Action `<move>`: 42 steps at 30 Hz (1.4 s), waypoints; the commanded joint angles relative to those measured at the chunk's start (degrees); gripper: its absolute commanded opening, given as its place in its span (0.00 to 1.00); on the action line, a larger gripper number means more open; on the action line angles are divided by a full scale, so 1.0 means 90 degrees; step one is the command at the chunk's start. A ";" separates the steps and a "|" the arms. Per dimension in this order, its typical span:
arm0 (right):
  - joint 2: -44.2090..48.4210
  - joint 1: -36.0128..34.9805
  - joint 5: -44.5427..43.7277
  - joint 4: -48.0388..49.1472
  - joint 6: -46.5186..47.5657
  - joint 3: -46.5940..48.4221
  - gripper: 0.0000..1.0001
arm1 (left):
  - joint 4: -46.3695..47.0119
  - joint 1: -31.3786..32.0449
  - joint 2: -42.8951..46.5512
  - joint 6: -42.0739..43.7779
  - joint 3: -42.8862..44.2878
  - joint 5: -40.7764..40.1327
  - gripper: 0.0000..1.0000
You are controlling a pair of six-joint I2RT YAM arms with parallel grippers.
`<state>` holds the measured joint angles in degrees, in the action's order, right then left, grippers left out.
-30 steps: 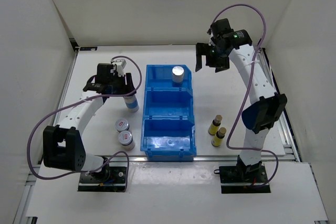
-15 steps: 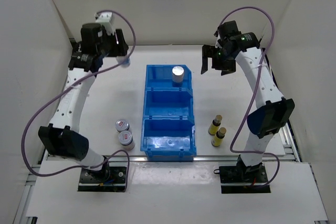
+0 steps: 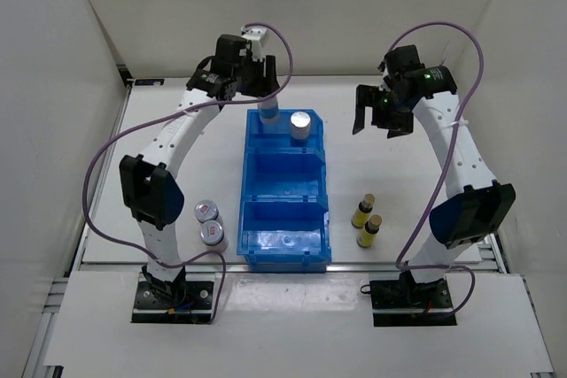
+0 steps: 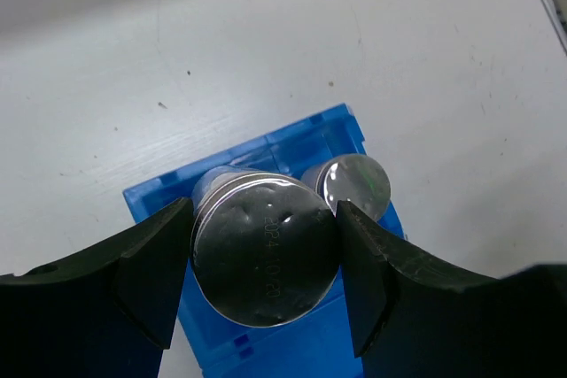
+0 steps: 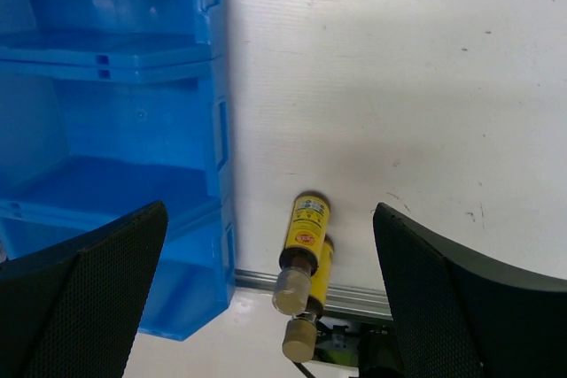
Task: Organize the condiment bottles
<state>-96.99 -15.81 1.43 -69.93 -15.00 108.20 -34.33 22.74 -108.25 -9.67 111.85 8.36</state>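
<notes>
- At the near left of the table (image 3: 354, 157), two squat bottles (image 3: 205, 211) (image 3: 213, 234) with silver tops and red marks stand upright. They are close together, just left of the blue bin (image 3: 285, 258) and well apart from both grippers.
- Farther back, the left gripper (image 3: 257, 86) reaches over the bin's far left corner. Its fingers (image 4: 146, 267) are well apart, clamped on a tall bottle (image 3: 267, 111) in white and blue.
- Seen from the left wrist, that bottle's silver cap sits squarely between the two black fingers, one pressed against each side, with the cap facing the camera.
- The held bottle hangs upright with its lower end at the left edge of the far compartment. Whether it touches the bin I cannot tell.
- The bin lies lengthwise in the middle of the table, its three compartments in a row from far to near.
- A second tall bottle (image 3: 300, 124) stands upright in the far compartment, just right of the held one.
- Right of the bin's near end, two yellow bottles (image 3: 362, 211) (image 3: 369, 230) with tan caps stand side by side on the table, apart from the bin.
- At the far right, the right gripper (image 3: 377, 119) hangs above the table with its fingers (image 5: 89, 294) spread wide, holding nothing.
- In the right wrist view the yellow bottles show between those spread fingers but far beneath them, near the table's front edge.
</notes>
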 commanded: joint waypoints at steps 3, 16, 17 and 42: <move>0.0513 0.0292 -0.0081 0.0075 -0.0042 -0.0342 1.00 | 0.0298 0.0032 0.0348 -0.0039 0.0024 0.0087 0.18; 0.0454 0.0429 0.0046 -0.0003 -0.0042 -0.0607 1.00 | 0.0357 0.0149 -0.0081 -0.0351 -0.0924 0.0165 0.24; 0.0377 0.0429 0.0046 -0.0071 -0.0042 -0.0607 1.00 | 0.0357 0.0149 -0.0169 -0.0409 -0.0924 0.0242 0.26; 0.1635 -0.0400 -0.0061 -0.0140 -0.0120 -0.2227 0.93 | 0.0357 0.0207 0.0248 -0.0313 -0.1052 -0.0468 1.00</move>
<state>-84.66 -17.65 0.58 -71.83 -16.05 89.01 -32.21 24.32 -112.84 -13.80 101.78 8.32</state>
